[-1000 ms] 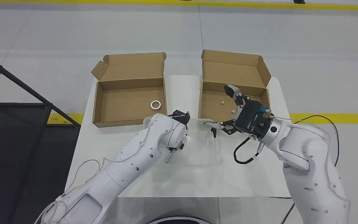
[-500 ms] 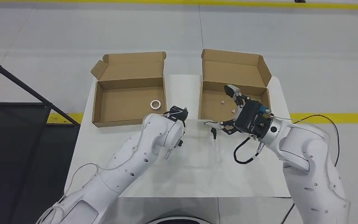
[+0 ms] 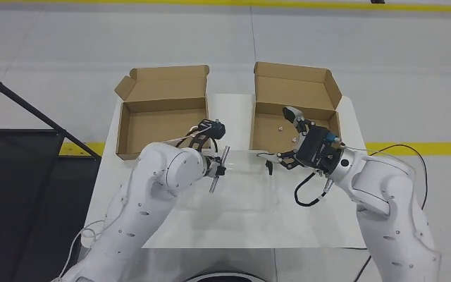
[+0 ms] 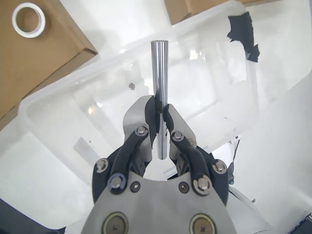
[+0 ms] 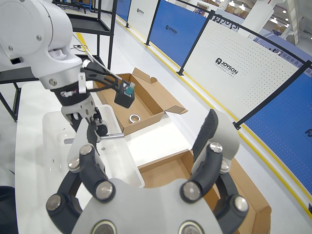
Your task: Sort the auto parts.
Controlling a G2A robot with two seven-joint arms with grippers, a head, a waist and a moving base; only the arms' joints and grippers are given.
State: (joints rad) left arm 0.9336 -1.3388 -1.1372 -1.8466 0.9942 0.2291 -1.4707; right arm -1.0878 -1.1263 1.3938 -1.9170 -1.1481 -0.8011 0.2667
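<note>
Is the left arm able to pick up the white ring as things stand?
Probably not: the left gripper is shut on the metal rod, though the white ring lies uncovered in the open cardboard box.

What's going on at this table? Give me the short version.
The robot is sorting parts. Its left gripper is shut on a metal rod, held above the clear tray in the middle of the table. The right gripper is open and empty, by the right cardboard box. The left cardboard box has a white ring in it.
</note>
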